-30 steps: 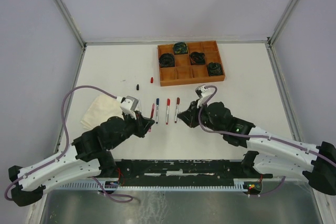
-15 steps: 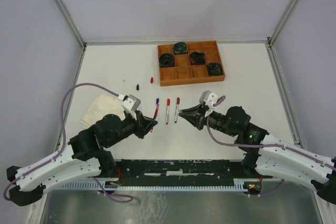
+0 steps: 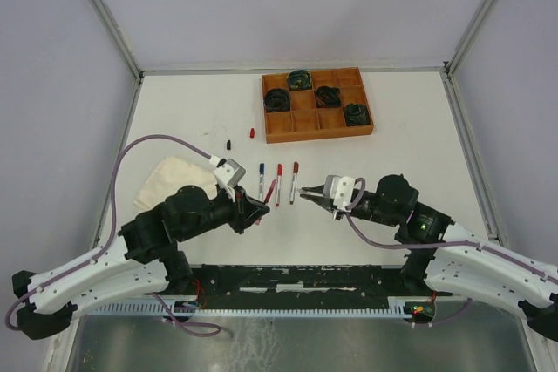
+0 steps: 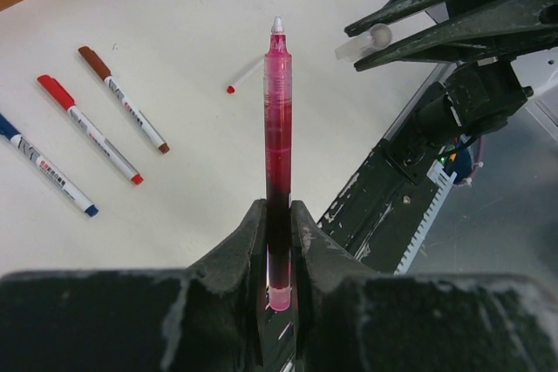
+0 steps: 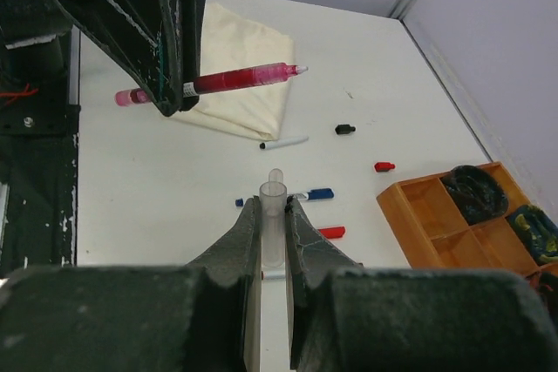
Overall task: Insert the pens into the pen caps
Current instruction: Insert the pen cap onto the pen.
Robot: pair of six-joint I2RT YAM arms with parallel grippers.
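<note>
Between the two arms, at mid-frame of the top view, I am clamping a translucent red pen (image 4: pixel 277 128) by its tail in my left gripper (image 4: pixel 277 219). Its white tip is bare and pointing past the clear cap (image 5: pixel 274 193) that my right gripper (image 5: pixel 273 208) is pinching. Tip and cap are near but apart, so this pairing is not yet made. Three more are lying side by side at upper left of the left wrist view — a blue pen (image 4: pixel 48 172), a red-capped pen (image 4: pixel 87 128) and a brown pen (image 4: pixel 122 98) — and each seems capped already. So I am counting six pens and three unfitted caps: the clear one, plus a black cap (image 3: pixel 228 144) and a red cap (image 3: pixel 252 133) lying loose left of the tray (image 3: pixel 318 136). I am seeing a bare pen for each of those two. The tray is holding four cable bundles (image 3: pixel 277 99), and one cloth (image 3: pixel 166 182) is lying at left.
</note>
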